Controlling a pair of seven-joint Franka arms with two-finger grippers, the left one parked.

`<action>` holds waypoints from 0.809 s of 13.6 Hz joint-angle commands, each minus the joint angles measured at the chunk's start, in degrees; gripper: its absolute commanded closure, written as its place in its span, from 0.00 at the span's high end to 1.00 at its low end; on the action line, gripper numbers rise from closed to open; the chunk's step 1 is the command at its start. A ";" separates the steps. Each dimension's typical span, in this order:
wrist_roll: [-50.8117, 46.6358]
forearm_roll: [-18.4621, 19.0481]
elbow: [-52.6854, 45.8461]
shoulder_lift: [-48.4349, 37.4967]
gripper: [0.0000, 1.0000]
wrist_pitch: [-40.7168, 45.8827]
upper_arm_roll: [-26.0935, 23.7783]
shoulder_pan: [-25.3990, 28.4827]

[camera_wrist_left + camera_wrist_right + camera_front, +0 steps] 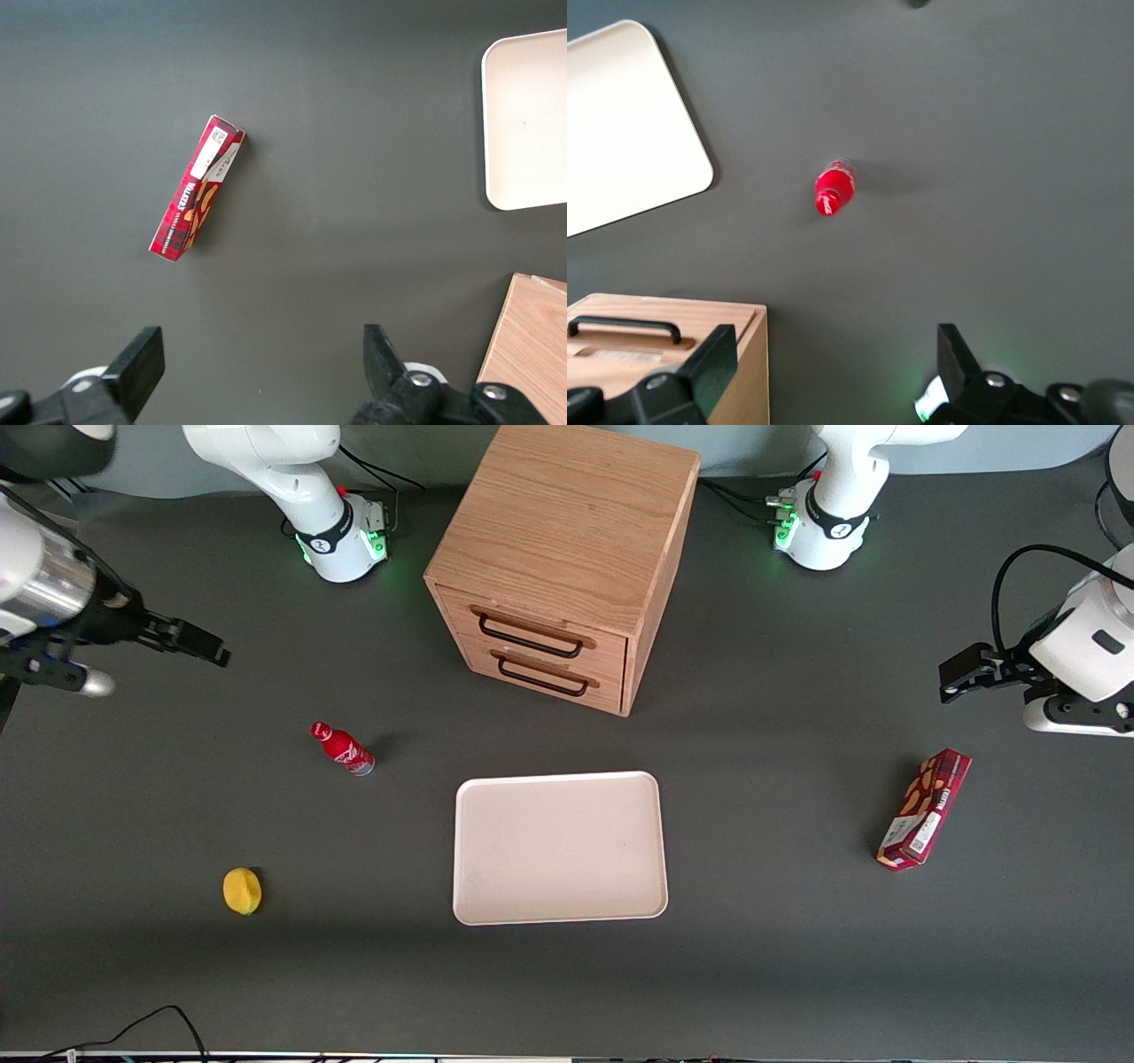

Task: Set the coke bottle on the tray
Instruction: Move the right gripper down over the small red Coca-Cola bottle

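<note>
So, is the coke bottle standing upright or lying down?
Upright. The coke bottle stands on its silvery base on the table, apart from the tray; the wrist view looks down on its cap. The hand hangs open above.

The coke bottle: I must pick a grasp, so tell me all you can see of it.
The coke bottle is small, slim and red, with a red cap, white script lettering and a silvery base. It stands upright on the dark table, apart from the tray. Nothing touches it; the open gripper hangs above the table, away from it.
</note>
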State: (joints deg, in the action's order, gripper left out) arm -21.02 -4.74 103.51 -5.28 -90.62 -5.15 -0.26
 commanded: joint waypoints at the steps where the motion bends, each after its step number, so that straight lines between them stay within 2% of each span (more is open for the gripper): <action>1: 0.72 -1.24 14.40 -1.75 1.00 -13.83 -1.88 0.35; 4: 0.81 -1.15 27.15 -0.88 1.00 -30.97 -3.28 0.44; 8: 0.90 -0.88 33.77 2.63 1.00 -44.79 -3.55 0.44; 9: 0.90 -0.88 34.04 3.60 0.94 -46.47 -3.55 0.44; 10: 0.98 -0.80 34.04 4.22 0.79 -47.18 -3.55 0.44; 11: 0.98 -0.80 34.04 4.40 0.50 -47.28 -3.55 0.44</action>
State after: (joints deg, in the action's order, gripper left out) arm -21.03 -4.79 137.32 -1.20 -136.41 -8.77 -0.02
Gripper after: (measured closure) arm 0.048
